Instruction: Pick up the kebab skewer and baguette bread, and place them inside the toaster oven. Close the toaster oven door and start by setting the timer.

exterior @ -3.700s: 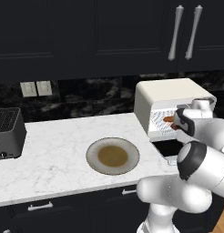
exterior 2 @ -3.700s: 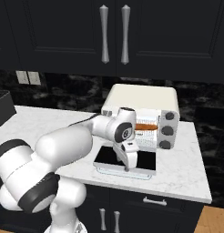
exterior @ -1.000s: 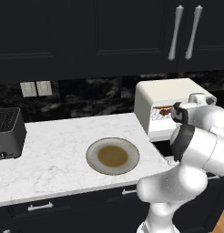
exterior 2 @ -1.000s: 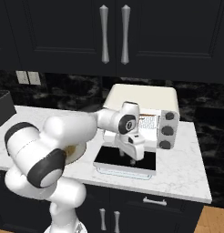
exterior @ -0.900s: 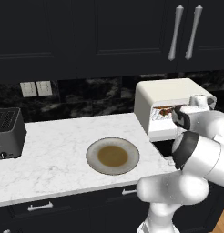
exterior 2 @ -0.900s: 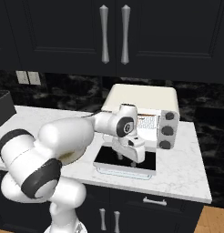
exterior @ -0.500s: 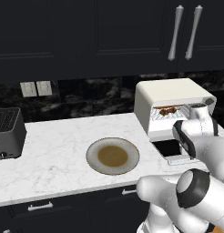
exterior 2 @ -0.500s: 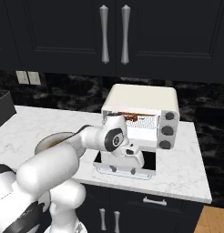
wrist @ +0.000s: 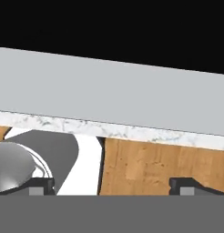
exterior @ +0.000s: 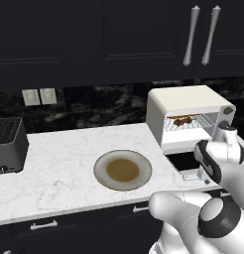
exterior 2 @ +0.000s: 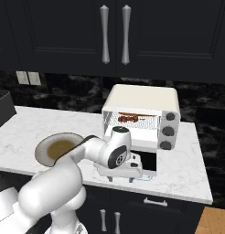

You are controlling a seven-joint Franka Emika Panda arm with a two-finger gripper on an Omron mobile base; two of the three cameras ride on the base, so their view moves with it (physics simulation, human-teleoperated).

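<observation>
Lowered since earlier to the drop-down dark glass toaster oven door (exterior 2: 148, 161): wide-open, empty two-finger gripper (wrist: 112, 184). Red-brown kebab skewer (exterior 2: 129, 118) on cream-white toaster oven (exterior 2: 142, 114) rack; baguette placement unclear. Left: closing door, setting timer.

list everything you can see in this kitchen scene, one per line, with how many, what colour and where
toaster oven: one, cream-white, right side of the counter
toaster oven door: one, dark glass, folded down flat
kebab skewer: one, red-brown, on the oven rack
plate: one, grey with brown centre, mid-counter
slot toaster: one, dark grey, left end
counter: one, white marble
wall switches: two, pale, on the backsplash
cabinet handles: two, silver, above
gripper: one, white, open, low at the door's front edge
</observation>
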